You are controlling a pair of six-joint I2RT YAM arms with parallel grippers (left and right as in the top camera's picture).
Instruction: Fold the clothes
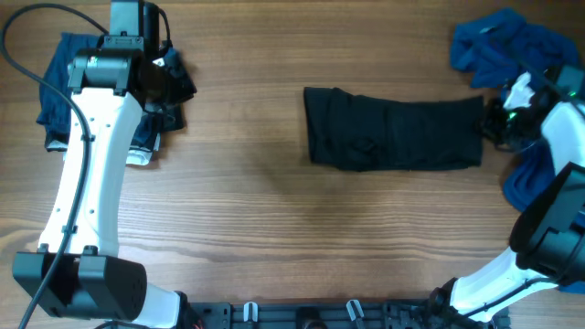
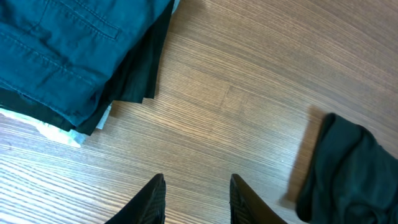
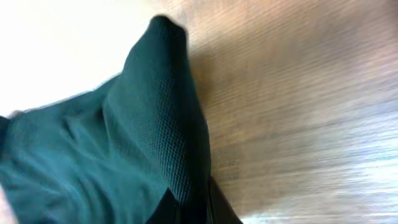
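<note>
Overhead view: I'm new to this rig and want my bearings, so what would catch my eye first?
A black garment folded into a long band lies centre-right on the table, with the right fingers pinched shut on its right end. A crumpled bright blue heap sits at the far right corner. A stack of folded clothes lies at the far left, partly under the white left arm.

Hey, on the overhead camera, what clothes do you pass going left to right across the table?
stack of folded clothes → black shirt → crumpled blue garments
</note>
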